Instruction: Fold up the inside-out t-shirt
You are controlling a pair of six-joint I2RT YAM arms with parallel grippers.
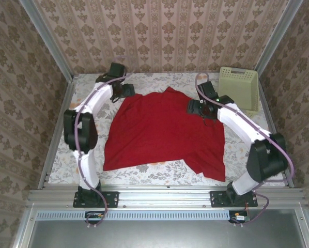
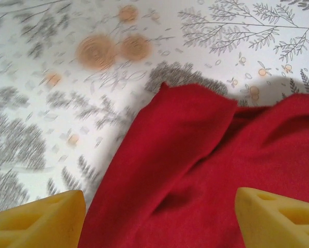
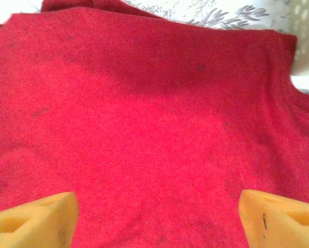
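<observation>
A red t-shirt (image 1: pixel 165 132) lay spread on the patterned table (image 1: pixel 159 174), the left gripper (image 2: pixel 159 214) over its far left corner and the right gripper (image 3: pixel 157 214) over its far right part, both with fingers spread and empty; the cloth looked light, limp, best pinched at corners.

Pale green slatted basket (image 1: pixel 239 85) sits upright at 2 o'clock on the worktop (image 1: pixel 159 174), in the far corner. Worktop cover is white with grey tree print and orange blooms. Damask wallpaper (image 1: pixel 159 31) on three sides. Aluminium rail (image 1: pixel 165 195) at 6 o'clock.
</observation>
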